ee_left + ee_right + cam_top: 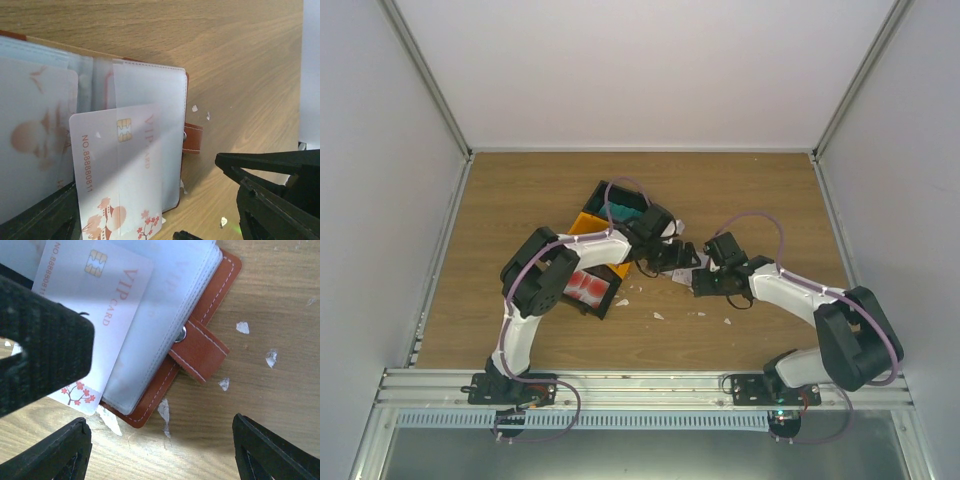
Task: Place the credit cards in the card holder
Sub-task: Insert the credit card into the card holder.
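Though both wrists partly mask it from overhead, the card holder [202, 352] lies open near the centre of the table [520, 190], between the two grippers.

Pose, left arm [520, 320]: up from its base, elbow bent, forearm running toward 3 o'clock. Pose, right arm [790, 290]: elbow out at 4 o'clock, forearm reaching toward 10 o'clock.

Bins at 10 o'clock of the holder:
- black bin [603, 310], holding red-and-white cards [588, 288]
- yellow bin [590, 222]
- second black bin [610, 190], teal contents

Right-wrist view: the holder's long axis runs 1 to 7 o'clock, snap strap out toward 4 o'clock, clear sleeves up. One white credit card [107, 295], marked "VIP CARD", lies along the same axis. Its chip end is at 12 and its blossom end at 7, overhanging the holder's edge. Left-wrist view: a clear sleeve covers part of the card.

The left gripper [146, 174] has its fingers spread wider than the card, one on either side. The right gripper [160, 422] has its jaws apart, holding nothing, at 3 to 4 o'clock of the holder.

Pale flakes [242, 327] dot the wood beside the strap.
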Action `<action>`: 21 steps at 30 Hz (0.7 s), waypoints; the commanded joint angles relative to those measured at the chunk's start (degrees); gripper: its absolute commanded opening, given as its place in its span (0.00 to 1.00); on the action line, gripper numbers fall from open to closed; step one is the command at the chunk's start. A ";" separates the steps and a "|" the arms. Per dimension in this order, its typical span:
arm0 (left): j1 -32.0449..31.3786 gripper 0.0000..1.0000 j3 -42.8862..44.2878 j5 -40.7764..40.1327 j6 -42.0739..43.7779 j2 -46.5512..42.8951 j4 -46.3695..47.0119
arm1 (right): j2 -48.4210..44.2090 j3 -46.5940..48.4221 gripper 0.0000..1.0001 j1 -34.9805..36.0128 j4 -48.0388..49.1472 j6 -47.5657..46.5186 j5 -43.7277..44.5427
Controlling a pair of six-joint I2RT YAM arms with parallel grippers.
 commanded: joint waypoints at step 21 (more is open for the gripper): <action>0.68 0.68 -0.87 -7.48 2.98 -4.50 -7.06 | 1.93 -0.16 0.77 4.50 4.18 -0.66 2.87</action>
